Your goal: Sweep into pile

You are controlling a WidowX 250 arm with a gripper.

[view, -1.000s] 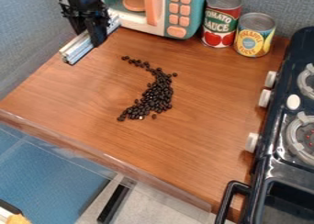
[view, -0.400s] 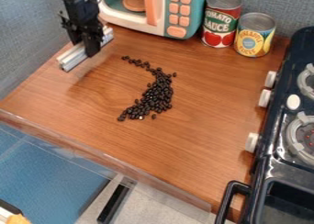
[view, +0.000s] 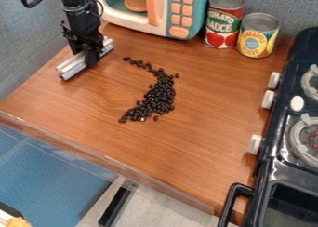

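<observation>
The black gripper (view: 87, 56) hangs at the upper left of the table, shut on a silver metal bar (view: 73, 67). The bar lies slantwise, low over or on the wood; which of the two I cannot tell. To its right, separated by bare wood, dark beans (view: 160, 95) form a curved band. The band is thin at its upper left end, where a few beans are strung out, and thicker toward the middle and lower end. A few single beans lie just beside it.
A toy microwave (view: 162, 12) stands at the back, with a tomato sauce can (view: 224, 20) and a pineapple can (view: 257, 35) to its right. A toy stove (view: 288, 128) lines the right side. The table's front edge (view: 112, 162) runs diagonally below the beans.
The gripper has come down and slightly toward the camera with the bar in it, the bar's near end shifting a little left and down. The beans have not moved.
</observation>
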